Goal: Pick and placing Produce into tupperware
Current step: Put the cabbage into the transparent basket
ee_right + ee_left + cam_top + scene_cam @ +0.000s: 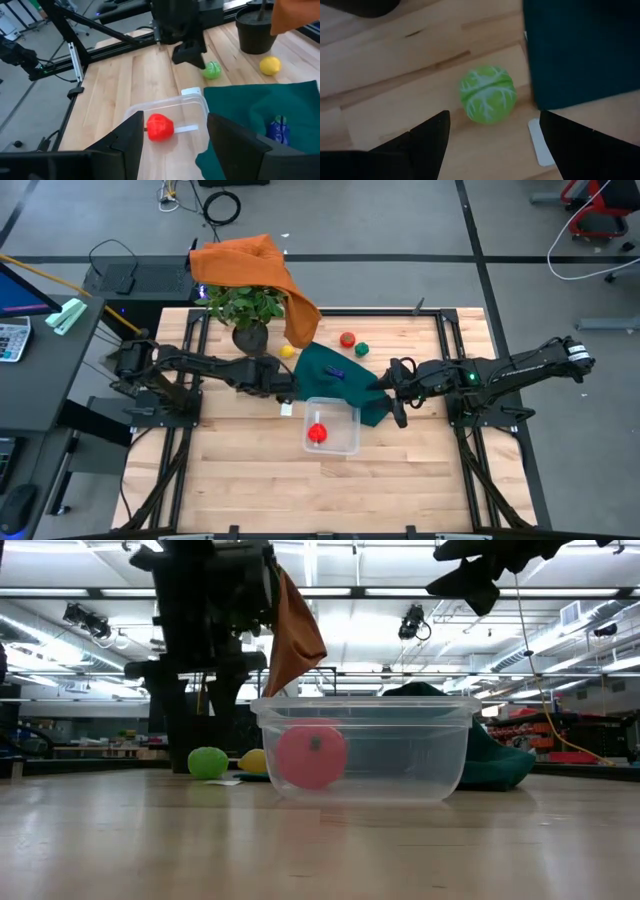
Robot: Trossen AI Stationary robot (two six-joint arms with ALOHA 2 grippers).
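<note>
Count of produce in view: six. One red piece [317, 432] lies inside the tupperware [349, 442], a clear shallow rectangular tub with rounded corners, mid-counter [240, 480]. One pale-veined green ball [487, 94] lies on the wood below the left gripper [492, 132], whose fingers are spread, empty. One yellow piece [288, 351], one red [347, 339], one green [362, 350] sit beyond; one dark blue [335, 371] lies on the teal cloth [325, 380]. Right gripper [172, 135] hangs to the right of the tub, released, nothing held.

A round light-green toy cabbage [487, 94] is showing white veins, a dark teal cloth [582, 47] is lying plain, the wooden tabletop [395, 65] is looking pale tan.
</note>
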